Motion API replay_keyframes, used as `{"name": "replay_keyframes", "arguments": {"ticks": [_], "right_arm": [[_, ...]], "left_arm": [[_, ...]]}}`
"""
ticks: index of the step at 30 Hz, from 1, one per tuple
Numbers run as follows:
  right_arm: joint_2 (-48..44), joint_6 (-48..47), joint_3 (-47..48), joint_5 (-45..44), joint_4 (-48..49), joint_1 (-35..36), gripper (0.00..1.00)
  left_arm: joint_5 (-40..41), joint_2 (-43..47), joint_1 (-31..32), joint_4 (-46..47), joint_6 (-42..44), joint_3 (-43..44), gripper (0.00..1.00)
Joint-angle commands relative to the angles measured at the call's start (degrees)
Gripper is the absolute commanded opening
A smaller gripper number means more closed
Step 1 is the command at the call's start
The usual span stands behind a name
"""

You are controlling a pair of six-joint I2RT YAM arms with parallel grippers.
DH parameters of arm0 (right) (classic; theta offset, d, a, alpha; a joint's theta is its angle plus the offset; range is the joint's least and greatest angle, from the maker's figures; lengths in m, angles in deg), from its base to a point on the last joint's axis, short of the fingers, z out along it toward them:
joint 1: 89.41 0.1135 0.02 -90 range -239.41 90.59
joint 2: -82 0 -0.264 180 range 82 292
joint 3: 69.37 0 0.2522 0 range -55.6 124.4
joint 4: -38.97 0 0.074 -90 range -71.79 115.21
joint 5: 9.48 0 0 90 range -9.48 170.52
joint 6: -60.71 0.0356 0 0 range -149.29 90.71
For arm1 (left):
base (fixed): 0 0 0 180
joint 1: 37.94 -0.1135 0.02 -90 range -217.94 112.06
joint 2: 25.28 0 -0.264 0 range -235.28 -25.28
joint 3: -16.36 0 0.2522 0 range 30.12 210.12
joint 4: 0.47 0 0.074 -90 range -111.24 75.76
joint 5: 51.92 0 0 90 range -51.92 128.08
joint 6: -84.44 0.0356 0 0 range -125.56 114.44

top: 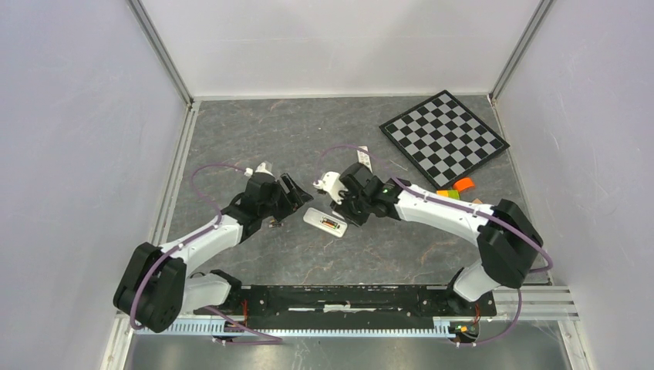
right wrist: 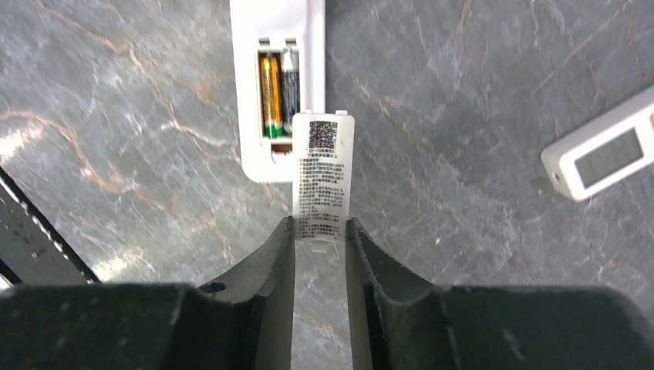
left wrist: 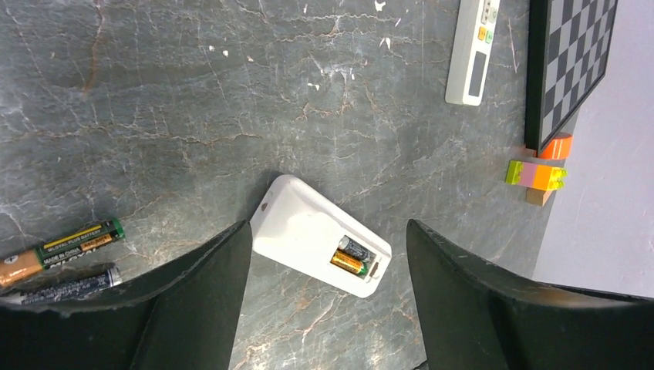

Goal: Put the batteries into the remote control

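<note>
The white remote control [top: 330, 223] lies face down between the two grippers with its battery bay uncovered. Two batteries [right wrist: 278, 92], one gold and one dark, sit side by side in the bay; they also show in the left wrist view [left wrist: 353, 257]. My right gripper [right wrist: 320, 231] is shut on the small white cover piece [right wrist: 324, 169], which carries a printed label and is held at the bay's edge. My left gripper [left wrist: 328, 227] is open and empty, its jaws spread wide above the remote [left wrist: 305, 227].
Two longer loose batteries [left wrist: 65, 245] lie on the table left of the left gripper. A second white remote [left wrist: 472, 54] lies further back. A chessboard [top: 443, 139] stands at the back right, with coloured blocks [top: 455, 189] near it.
</note>
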Motion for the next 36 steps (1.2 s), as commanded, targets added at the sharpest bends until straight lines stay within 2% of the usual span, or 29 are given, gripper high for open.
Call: {"name": "replay_keyframes", "arguments": {"ticks": [1,5,13,27,36], "right_arm": [[4.7,1.0,6.0,0.4,-1.5,1.6,0.24],[8.2,0.6,10.1,0.2,-3.6,2.7,0.25],[13.0,1.7,13.4,0.6,-5.1,3.4,0.25],[16.8,0.8,15.0,3.2,-5.2,3.6,0.26],[18.2,1.7,15.7,1.5,-6.2,3.6,0.27]], "left_arm": [[-4.8,-2.3,-1.1,4.0,3.6,-0.2,0.74],[-6.0,-3.8,-1.6,4.0,4.2,-0.5,0.66],[-6.5,-4.7,-2.3,4.1,4.1,-1.6,0.61],[-6.7,-4.8,-2.4,5.5,4.1,-2.4,0.62],[-6.6,-4.6,-2.4,5.5,4.4,-2.6,0.63]]}}
